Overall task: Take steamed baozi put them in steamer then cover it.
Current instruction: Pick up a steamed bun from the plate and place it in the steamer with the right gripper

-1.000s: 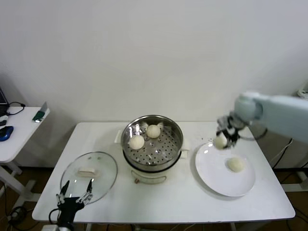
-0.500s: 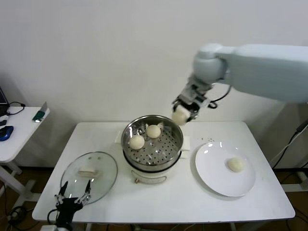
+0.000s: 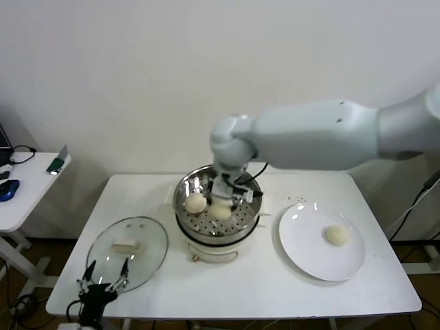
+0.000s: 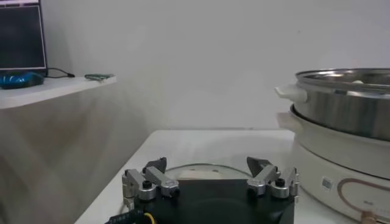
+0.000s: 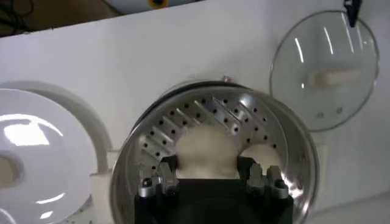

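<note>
The steamer [image 3: 213, 245] stands mid-table with its lid off. My right gripper [image 3: 229, 190] is low inside it, shut on a baozi [image 3: 220, 211]; in the right wrist view [image 5: 207, 169] the fingers press both sides of this bun [image 5: 207, 149] above the perforated tray [image 5: 158, 140]. A second baozi [image 3: 196, 202] lies beside it [image 5: 265, 159]. A third bun seen earlier is hidden under the gripper. Another baozi [image 3: 337, 235] lies on the white plate [image 3: 309, 256]. The cover [image 3: 148, 258] lies flat at the front left. My left gripper [image 3: 104, 279] waits open at its near edge.
The white plate sits right of the steamer in the head view, but left of it in the right wrist view [image 5: 42, 158]. In the left wrist view the open gripper [image 4: 209, 173] faces the cover [image 4: 195, 171], with the steamer [image 4: 347, 106] beside it. A side table [image 3: 20, 185] with small items stands far left.
My right arm has carried a baozi from above the plate leftward over the steamer's rim and down into the pot. The left arm has not moved.
</note>
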You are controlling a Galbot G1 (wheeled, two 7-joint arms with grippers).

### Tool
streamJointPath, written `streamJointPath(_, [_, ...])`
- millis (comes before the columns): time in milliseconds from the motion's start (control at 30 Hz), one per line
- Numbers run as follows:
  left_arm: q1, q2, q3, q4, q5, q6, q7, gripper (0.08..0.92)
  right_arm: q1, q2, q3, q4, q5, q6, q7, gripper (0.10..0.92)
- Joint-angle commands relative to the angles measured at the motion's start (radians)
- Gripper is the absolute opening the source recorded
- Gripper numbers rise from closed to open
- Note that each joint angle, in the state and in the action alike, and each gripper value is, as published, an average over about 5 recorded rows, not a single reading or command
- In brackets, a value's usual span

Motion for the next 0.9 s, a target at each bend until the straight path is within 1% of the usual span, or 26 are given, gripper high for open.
streamJointPath(33, [0.003,-0.001,0.000,-0.001,0.004,-0.002,0.000,0.823,-0.130,0.084,-0.008,-0.068,-0.086,0.017,0.034,0.645])
streamJointPath(300, [0.005,-0.001,-0.001,-0.003,0.002,-0.005,-0.001,0.823,-0.146,0.103,-0.009,-0.101,-0.104,0.011,0.039,0.645])
streamJointPath(633, [0.006,-0.001,-0.002,-0.002,-0.001,-0.007,-0.001,0.823,-0.143,0.100,-0.024,-0.104,-0.105,0.009,0.040,0.648])
streamJointPath(700, [0.005,0.000,-0.002,-0.002,-0.001,-0.007,-0.001,0.823,-0.137,0.099,-0.023,-0.103,-0.105,0.007,0.049,0.668])
streamJointPath(900, [0.005,-0.001,-0.002,-0.003,-0.002,-0.006,-0.001,0.823,-0.081,0.069,0.005,-0.105,-0.069,0.006,0.043,0.790])
